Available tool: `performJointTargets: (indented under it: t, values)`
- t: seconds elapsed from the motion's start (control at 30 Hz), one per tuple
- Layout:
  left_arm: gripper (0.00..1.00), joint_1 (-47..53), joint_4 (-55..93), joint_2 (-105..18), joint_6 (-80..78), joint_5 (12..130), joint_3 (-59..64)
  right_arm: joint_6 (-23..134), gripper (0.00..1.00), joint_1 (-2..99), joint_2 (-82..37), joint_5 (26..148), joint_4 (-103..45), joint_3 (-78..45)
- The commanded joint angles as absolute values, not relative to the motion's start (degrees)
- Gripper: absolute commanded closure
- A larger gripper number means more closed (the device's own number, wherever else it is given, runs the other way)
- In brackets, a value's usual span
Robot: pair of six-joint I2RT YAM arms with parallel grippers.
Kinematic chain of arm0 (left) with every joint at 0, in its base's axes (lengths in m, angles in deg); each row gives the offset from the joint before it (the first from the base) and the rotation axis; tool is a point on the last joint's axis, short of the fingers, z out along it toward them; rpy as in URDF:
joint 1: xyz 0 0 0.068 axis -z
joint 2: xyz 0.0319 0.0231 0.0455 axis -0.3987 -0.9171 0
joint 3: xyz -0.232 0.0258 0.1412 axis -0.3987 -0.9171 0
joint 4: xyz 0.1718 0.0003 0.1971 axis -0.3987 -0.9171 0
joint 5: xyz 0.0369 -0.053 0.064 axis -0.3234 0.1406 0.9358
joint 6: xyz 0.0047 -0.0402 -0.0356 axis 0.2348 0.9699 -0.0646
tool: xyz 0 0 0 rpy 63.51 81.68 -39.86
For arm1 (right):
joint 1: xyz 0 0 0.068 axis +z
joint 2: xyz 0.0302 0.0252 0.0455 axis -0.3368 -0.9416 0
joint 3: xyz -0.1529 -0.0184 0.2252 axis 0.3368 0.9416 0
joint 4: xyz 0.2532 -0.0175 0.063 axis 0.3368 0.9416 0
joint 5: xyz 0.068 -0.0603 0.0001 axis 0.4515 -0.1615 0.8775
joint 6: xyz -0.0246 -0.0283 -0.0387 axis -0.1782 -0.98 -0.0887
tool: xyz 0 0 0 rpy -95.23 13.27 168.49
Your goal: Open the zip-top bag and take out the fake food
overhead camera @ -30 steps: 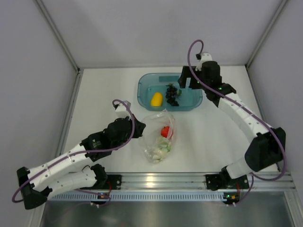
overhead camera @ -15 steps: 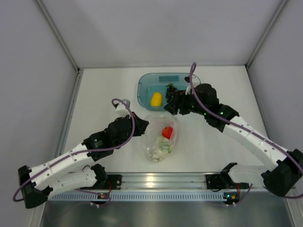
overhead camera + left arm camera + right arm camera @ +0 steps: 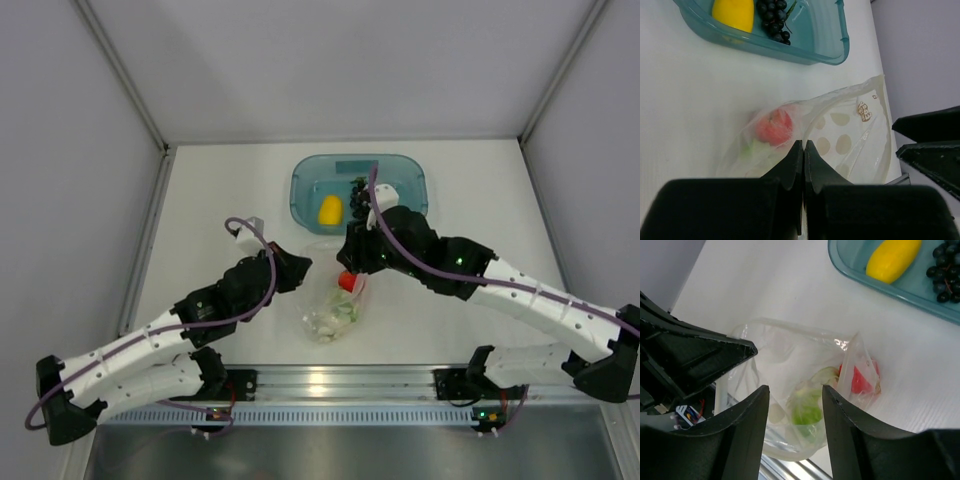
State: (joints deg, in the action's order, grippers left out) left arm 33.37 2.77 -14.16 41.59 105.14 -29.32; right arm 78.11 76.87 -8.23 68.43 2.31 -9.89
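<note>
The zip-top bag lies crumpled on the white table, mouth toward the tray. A red apple sits at its mouth and a white cauliflower with green leaves lies deeper inside. My left gripper is shut on the bag's film at its left edge, next to the apple. My right gripper hovers over the bag, jaws apart with nothing between them, the cauliflower below the gap and the apple to its right. A yellow fruit and a grape bunch lie in the tray.
The teal tray stands just behind the bag, close to my right arm. An aluminium rail runs along the near table edge. Grey walls close in the table on three sides.
My right arm swung from above the tray down to the bag's mouth, its jaws narrowing. The left gripper stayed shut on the bag, which shifted slightly.
</note>
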Motion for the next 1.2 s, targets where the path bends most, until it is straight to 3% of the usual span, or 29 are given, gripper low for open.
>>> performJointTargets:
  t: [0.0, 0.37, 0.57, 0.87, 1.17]
  values:
    - [1.0, 33.9, 7.1, -12.0, 45.5, 108.3, -31.2, 80.3, 0.53, 80.8, -10.3, 62.0, 6.3, -12.3]
    - [1.0, 37.9, 9.1, -8.6, 53.7, 117.0, -34.3, 84.6, 0.61, 85.6, -21.7, 61.9, 0.2, -11.1]
    - [1.0, 42.4, 9.1, -4.2, 57.0, 125.1, -36.7, 84.4, 0.58, 82.7, -26.3, 61.8, 1.7, -10.7]
    - [1.0, 42.8, 9.2, -7.0, 56.8, 125.0, -35.7, 74.6, 0.56, 74.1, -26.1, 60.6, 2.9, -12.0]
    - [1.0, 45.3, 10.7, -12.4, 57.4, 127.4, -35.2, 73.3, 0.49, 73.6, -25.8, 78.2, 4.7, -9.9]
